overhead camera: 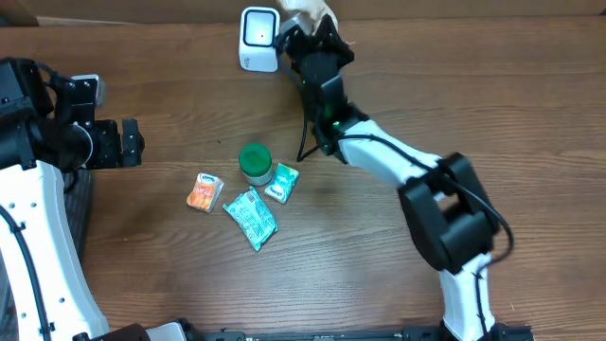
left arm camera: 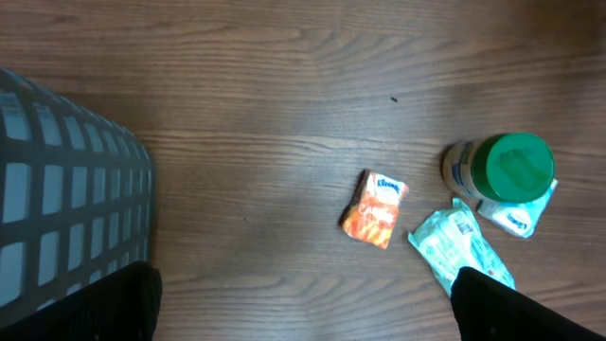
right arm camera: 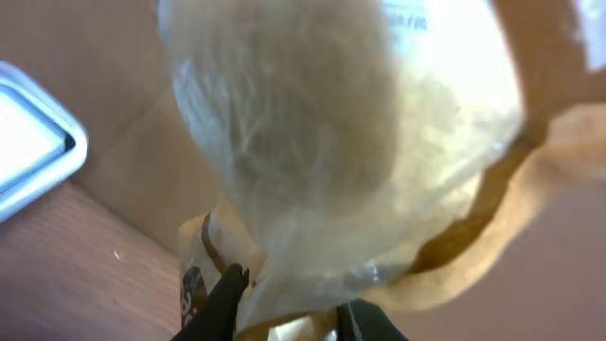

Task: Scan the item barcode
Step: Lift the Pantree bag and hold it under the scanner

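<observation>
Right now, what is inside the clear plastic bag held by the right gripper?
A pale cream, fluffy-looking mass fills the clear plastic bag, too blurred to identify. The right gripper pinches its lower end beside tan paper, hiding whatever lies there; no barcode shows.

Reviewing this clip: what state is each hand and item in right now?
left hand: open, empty
scanner: standing on the table
right hand: shut on the clear bag
clear bag: held up beside the scanner
jar: upright, green lid on
orange packet: lying flat, untouched
large teal packet: lying flat
small teal packet: lying flat beside the jar
</observation>
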You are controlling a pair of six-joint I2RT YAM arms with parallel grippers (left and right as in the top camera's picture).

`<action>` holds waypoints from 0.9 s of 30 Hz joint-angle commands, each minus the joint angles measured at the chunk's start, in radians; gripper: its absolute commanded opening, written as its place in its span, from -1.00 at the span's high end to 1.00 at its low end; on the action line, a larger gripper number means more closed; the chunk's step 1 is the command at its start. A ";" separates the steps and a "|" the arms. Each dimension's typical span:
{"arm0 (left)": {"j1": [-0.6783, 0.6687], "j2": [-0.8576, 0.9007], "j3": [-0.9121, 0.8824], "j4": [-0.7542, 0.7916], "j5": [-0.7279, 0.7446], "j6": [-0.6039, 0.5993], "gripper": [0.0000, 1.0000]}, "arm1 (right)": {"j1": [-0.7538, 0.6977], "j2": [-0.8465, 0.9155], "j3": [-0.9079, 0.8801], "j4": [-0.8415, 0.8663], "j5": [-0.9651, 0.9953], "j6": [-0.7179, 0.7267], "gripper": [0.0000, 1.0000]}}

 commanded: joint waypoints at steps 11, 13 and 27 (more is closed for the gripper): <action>0.004 0.008 0.010 0.001 -0.003 0.026 -0.99 | 0.022 0.192 0.127 0.037 -0.040 -0.357 0.92; 0.004 0.008 0.010 0.001 -0.003 0.026 -0.99 | 0.022 0.192 0.129 0.036 -0.038 -0.357 0.92; 0.004 0.008 0.010 0.002 -0.003 0.026 -0.99 | 0.012 0.192 0.129 0.089 -0.036 -0.321 0.92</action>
